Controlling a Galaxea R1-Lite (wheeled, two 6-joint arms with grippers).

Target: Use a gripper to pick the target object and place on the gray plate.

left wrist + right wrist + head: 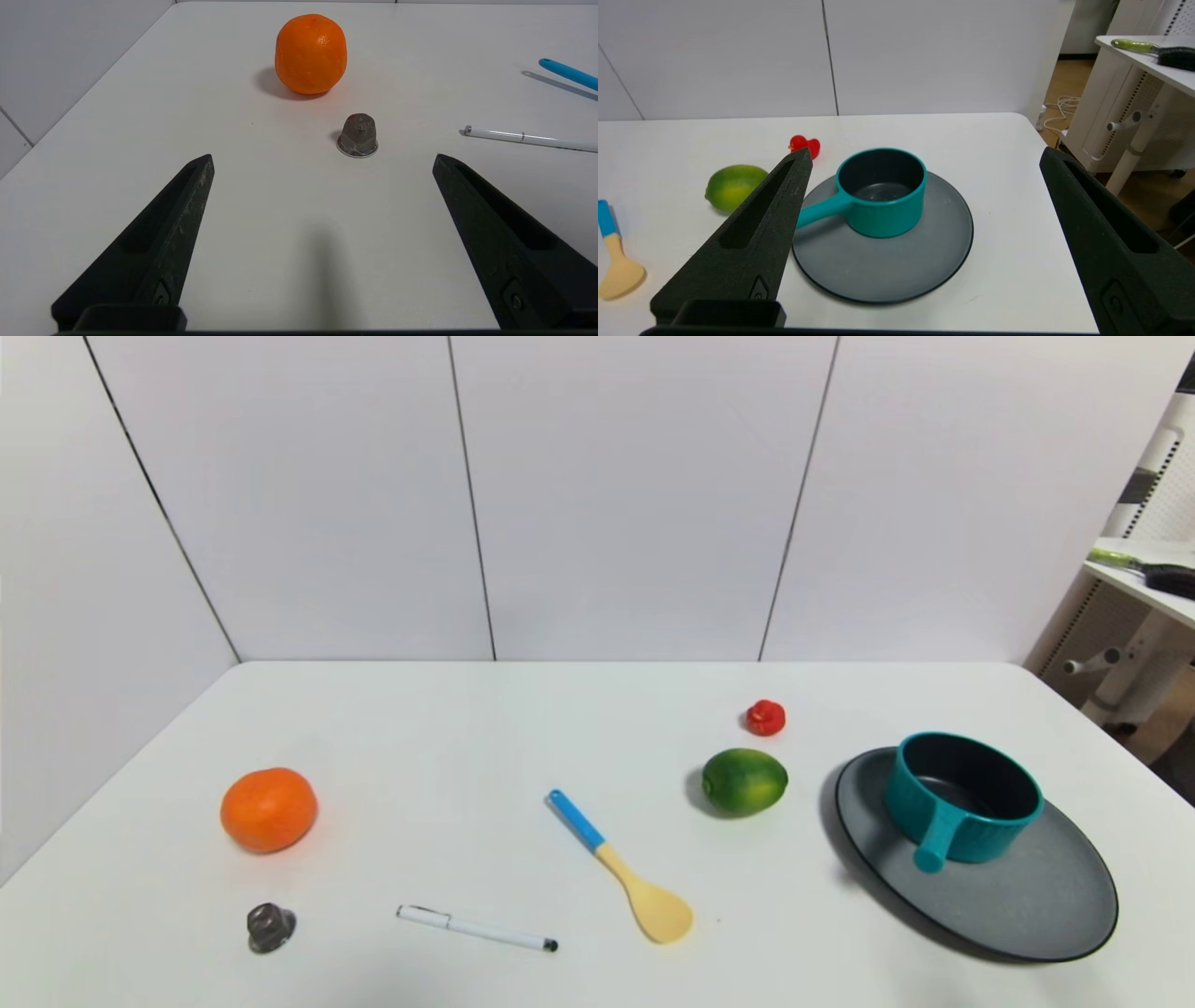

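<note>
The teal saucepan (962,795) stands upright on the far part of the gray plate (1027,896) at the table's right, its stubby handle pointing toward me. It also shows in the right wrist view (880,191), standing on the plate (887,261). My right gripper (924,156) is open and empty, held back from the plate on its near side, touching nothing. My left gripper (322,158) is open and empty above the table's near left. Neither gripper shows in the head view.
A lime (744,781) and a small red toy (765,717) lie left of the plate. A blue-handled beige spoon (621,868) and a white pen (476,928) lie mid-table. An orange (268,808) and a small gray metal cone (270,926) are at the left.
</note>
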